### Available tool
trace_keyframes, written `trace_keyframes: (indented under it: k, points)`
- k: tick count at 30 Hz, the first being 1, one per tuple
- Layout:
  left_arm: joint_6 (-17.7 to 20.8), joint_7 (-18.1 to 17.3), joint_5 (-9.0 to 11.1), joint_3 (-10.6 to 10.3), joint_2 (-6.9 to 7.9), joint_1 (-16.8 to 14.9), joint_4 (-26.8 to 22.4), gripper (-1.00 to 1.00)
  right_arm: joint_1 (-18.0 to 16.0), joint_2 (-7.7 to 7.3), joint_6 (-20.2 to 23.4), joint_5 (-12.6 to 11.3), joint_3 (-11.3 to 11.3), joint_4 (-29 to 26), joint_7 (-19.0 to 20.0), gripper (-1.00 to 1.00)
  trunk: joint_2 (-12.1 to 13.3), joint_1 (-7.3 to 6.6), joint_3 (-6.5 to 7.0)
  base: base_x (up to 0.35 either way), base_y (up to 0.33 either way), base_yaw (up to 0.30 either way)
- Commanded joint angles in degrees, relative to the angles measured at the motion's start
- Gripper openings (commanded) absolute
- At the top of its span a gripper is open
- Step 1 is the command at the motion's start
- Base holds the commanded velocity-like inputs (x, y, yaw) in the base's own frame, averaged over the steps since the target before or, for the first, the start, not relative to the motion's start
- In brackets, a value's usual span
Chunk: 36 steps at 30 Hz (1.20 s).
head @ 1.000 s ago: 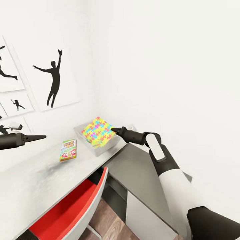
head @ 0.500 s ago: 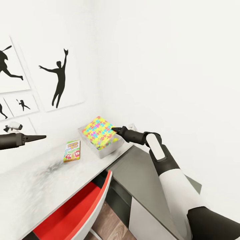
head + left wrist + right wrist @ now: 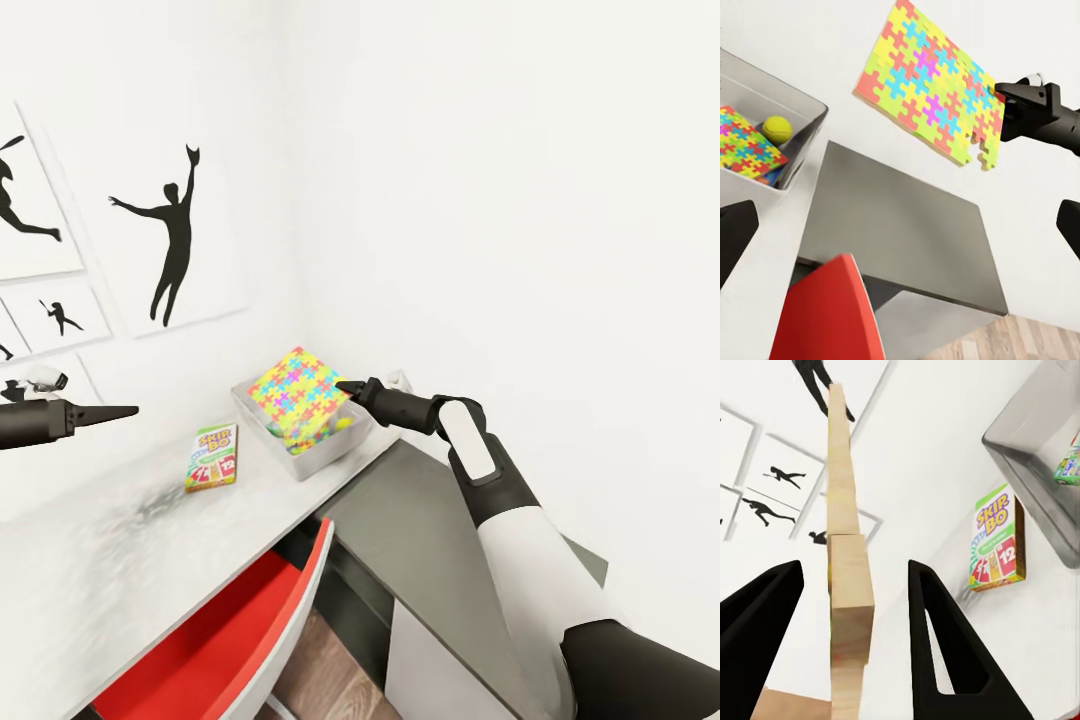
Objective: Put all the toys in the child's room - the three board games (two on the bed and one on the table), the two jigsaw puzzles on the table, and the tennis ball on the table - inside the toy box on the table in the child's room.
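The right gripper (image 3: 342, 386) has a jigsaw puzzle (image 3: 294, 392) by one edge, its two fingers closed on the sheet, which stands tilted above the toy box (image 3: 262, 441). The left gripper (image 3: 128, 410) hangs over the pale desk top with nothing in it; its fingers are parted wide.

The table (image 3: 90, 560) runs along the white wall, its pale grey top joined to a lower dark grey top (image 3: 420, 530). A red chair (image 3: 210, 640) is tucked under it. Black baseball player prints (image 3: 165, 240) hang on the wall. The toy box sits at the far corner of the pale top and holds a second puzzle (image 3: 742, 144) and a tennis ball (image 3: 777, 129). A green board game (image 3: 213, 457) lies flat just beside the box.
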Motion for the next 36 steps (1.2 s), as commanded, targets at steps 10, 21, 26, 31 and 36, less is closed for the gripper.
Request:
trace_keyframes:
  k: [10,21,26,31,36]
  points:
    - [0.61,-0.18,0.0,-0.02,0.02,-0.05,0.0,1.0,-0.06,0.02,0.12,0.43,-0.21,0.0,0.4,-1.0,-0.13,0.05,-0.13,0.043,-0.015,0.0]
    - [0.61,-0.18,-0.02,-0.02,0.11,-0.05,-0.02,1.0,-0.06,0.02,0.08,0.44,-0.33,0.0,0.4,-1.0,-0.13,0.05,-0.13,0.001,0.0,0.0]
    - [0.61,-0.18,-0.02,0.02,0.11,-0.05,-0.01,1.0,-0.06,0.02,0.08,0.43,-0.35,0.0,0.4,-1.0,-0.13,0.05,-0.13,0.0,0.0,0.0]
    - [0.61,-0.18,0.0,0.04,0.1,-0.05,0.0,1.0,-0.06,0.02,0.08,0.5,-0.34,0.0,0.4,-1.0,-0.13,0.05,-0.08,0.006,0.004,0.085]
    - [0.61,-0.18,0.1,1.56,0.05,-0.05,0.0,1.0,-0.06,0.02,0.08,0.52,-0.35,0.0,0.4,-1.0,-0.13,0.05,0.04,0.04,0.027,0.226]
